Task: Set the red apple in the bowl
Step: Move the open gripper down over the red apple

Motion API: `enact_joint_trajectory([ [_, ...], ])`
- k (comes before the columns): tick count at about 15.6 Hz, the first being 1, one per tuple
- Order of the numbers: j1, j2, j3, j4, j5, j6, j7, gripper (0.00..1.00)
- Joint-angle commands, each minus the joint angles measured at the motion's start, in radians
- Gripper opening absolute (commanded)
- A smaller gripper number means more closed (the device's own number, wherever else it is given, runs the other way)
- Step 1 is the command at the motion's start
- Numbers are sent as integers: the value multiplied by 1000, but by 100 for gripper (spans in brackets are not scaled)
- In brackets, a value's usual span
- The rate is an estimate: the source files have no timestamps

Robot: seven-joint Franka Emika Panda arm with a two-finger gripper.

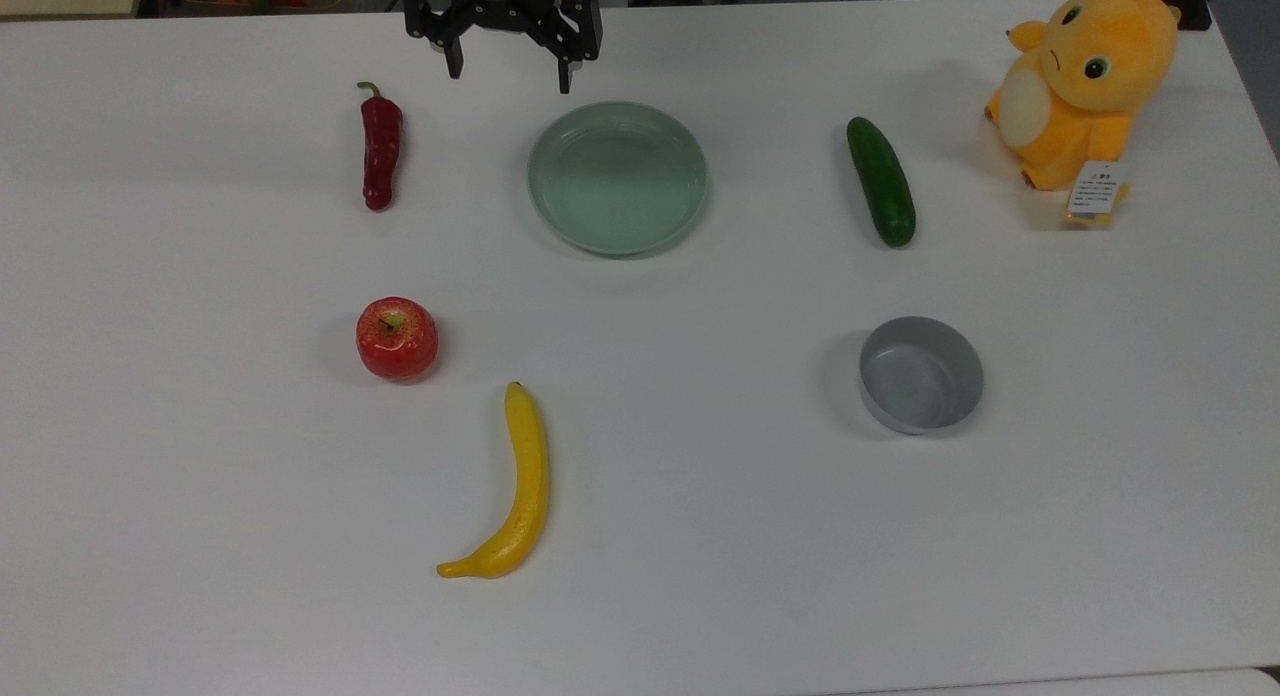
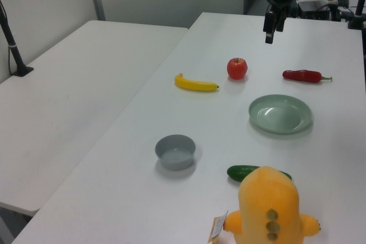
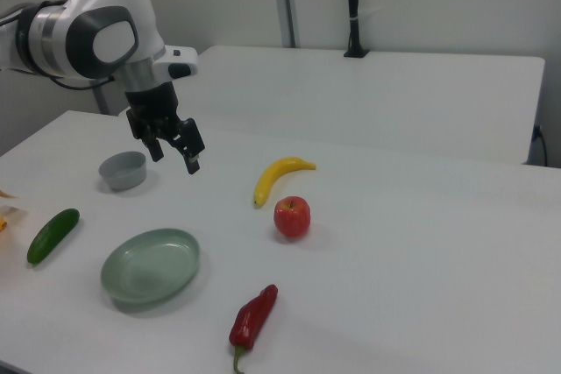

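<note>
Looking over the white desk [image 1: 700, 536], I see my gripper [image 1: 510, 64] hanging in the air at the top view's upper edge, its two black fingers spread apart with nothing between them. In the right view it hovers above the desk between the bowl [image 1: 921, 374] and the banana [image 1: 512, 491], well clear of both.

I find the red apple [image 1: 397, 338] sitting upright on the desk, stem dimple up, at the top view's left of centre. It touches nothing; the banana's tip lies near it, just below and to the top view's right. The red chili pepper [image 1: 381, 151] lies above the apple in the top view, well apart from it.

I see the grey bowl on the top view's right side, upright and holding nothing, far across the desk from the apple. A pale green plate [image 1: 617, 176] rests just below the gripper in the top view, also holding nothing. A cucumber [image 1: 881, 181] lies above the bowl in the top view, and an orange plush toy [image 1: 1085, 81] sits in the top view's upper right corner.
</note>
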Motion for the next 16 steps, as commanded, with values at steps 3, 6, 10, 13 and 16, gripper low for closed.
enact_joint_trajectory([
  [3, -3, -16, 3, -17, 10, 63, -17, 100],
  [6, -4, -16, 3, -20, 10, 61, -18, 100],
  [10, -14, -14, 2, -19, 9, 61, -24, 100],
  [13, -38, -10, -2, -19, 6, 61, -80, 100],
  [16, -64, 10, -2, -16, 6, 72, -81, 100],
])
